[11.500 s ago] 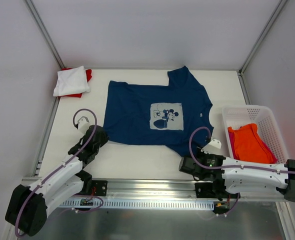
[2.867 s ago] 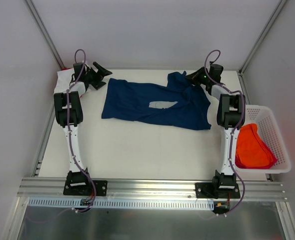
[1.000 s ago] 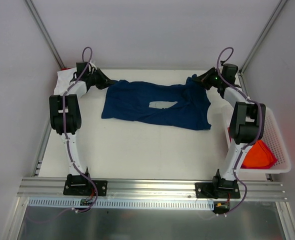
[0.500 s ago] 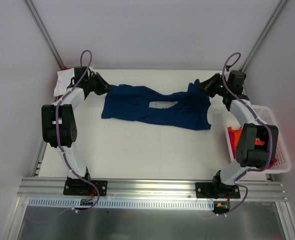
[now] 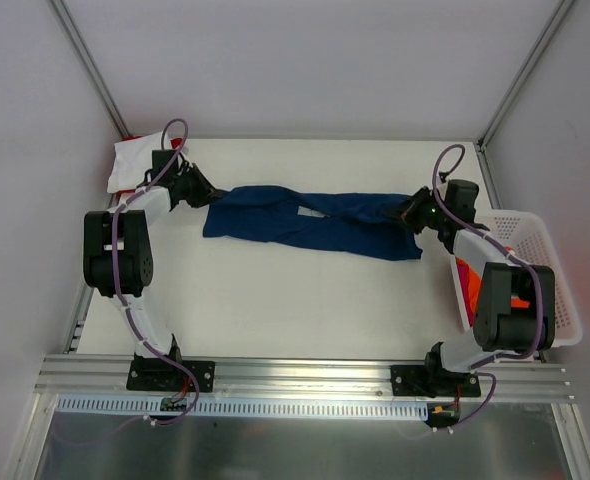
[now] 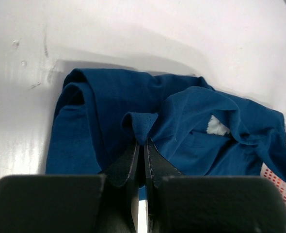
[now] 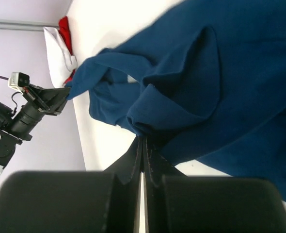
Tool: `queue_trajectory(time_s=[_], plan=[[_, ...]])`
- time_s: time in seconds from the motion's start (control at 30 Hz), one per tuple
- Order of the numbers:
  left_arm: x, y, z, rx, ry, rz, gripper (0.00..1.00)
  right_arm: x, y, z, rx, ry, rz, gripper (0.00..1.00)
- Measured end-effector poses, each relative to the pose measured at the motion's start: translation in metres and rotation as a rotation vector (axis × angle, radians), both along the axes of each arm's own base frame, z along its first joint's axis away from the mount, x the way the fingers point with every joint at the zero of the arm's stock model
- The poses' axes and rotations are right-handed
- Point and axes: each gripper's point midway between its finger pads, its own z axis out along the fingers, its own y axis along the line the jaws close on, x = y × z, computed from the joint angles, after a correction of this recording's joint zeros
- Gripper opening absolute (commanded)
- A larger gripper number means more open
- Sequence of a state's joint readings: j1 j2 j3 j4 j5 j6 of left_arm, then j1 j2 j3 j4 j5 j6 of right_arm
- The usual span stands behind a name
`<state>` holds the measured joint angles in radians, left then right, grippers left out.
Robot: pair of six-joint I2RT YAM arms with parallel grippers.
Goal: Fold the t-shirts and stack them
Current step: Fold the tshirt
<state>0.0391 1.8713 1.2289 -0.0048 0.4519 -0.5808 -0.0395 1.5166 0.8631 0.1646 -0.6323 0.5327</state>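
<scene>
The left gripper (image 6: 144, 143) and right gripper (image 7: 142, 138) each clench one end of the soft navy blue cloth t-shirt (image 5: 355, 225), apparently half-folded, stretched crosswise between them

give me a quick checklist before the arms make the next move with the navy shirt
1. left gripper shut on navy t-shirt edge: ok.
2. right gripper shut on its other end: ok.
3. cloth flat between the two grips: not ok, bunched and creased.
4. navy t-shirt apart from white t-shirt: ok.
5. right arm clear of basket: cannot tell, they overlap from above.
</scene>
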Motion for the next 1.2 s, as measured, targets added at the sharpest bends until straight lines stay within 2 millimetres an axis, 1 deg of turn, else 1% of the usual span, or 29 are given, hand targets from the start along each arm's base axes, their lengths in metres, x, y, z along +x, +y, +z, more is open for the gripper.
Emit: queue_trajectory(time_s=[0.1,0.2,0.4,0.53,0.63,0.77,0.83,0.87,1.0,1.07,1.1,1.13,1.17,1.2], plan=[[-0.004,0.003,-0.008,0.022,0.015,0.006,0.00,-0.010,0.001,-0.015,0.001,0.032,0.002,0.00],[-0.008,0.008,-0.016,0.048,0.034,0.014,0.00,-0.018,0.001,-0.023,0.000,0.048,0.000,0.00],[-0.015,0.014,-0.027,0.088,0.065,0.024,0.00,-0.030,0.002,-0.027,-0.004,0.036,-0.003,0.00],[-0.021,0.024,-0.036,0.124,0.097,0.052,0.00,-0.043,0.001,-0.033,-0.011,0.041,-0.010,0.00],[-0.021,0.031,-0.039,0.148,0.102,0.069,0.00,-0.052,0.001,-0.038,-0.015,0.046,-0.012,0.01],[-0.024,0.036,-0.043,0.174,0.125,0.083,0.02,-0.058,0.001,-0.042,-0.019,0.049,-0.012,0.00],[-0.026,0.039,-0.046,0.188,0.137,0.091,0.08,-0.061,0.000,-0.047,-0.023,0.058,-0.014,0.00],[-0.027,0.040,-0.047,0.193,0.143,0.093,0.16,-0.063,0.000,-0.050,-0.026,0.066,-0.017,0.00],[-0.030,0.045,-0.051,0.219,0.159,0.106,0.17,-0.073,-0.002,-0.064,-0.040,0.095,-0.024,0.01],[-0.031,0.046,-0.053,0.226,0.166,0.110,0.24,-0.078,-0.003,-0.069,-0.045,0.107,-0.026,0.00],[-0.031,0.047,-0.054,0.233,0.171,0.113,0.33,-0.080,-0.003,-0.071,-0.048,0.109,-0.027,0.01],[-0.032,0.048,-0.056,0.239,0.177,0.114,0.38,-0.081,-0.004,-0.072,-0.051,0.109,-0.029,0.01],[-0.033,0.049,-0.057,0.245,0.180,0.114,0.51,-0.082,-0.004,-0.072,-0.054,0.108,-0.032,0.01],[-0.034,0.051,-0.058,0.258,0.183,0.114,0.58,-0.083,-0.005,-0.073,-0.058,0.105,-0.034,0.01]])
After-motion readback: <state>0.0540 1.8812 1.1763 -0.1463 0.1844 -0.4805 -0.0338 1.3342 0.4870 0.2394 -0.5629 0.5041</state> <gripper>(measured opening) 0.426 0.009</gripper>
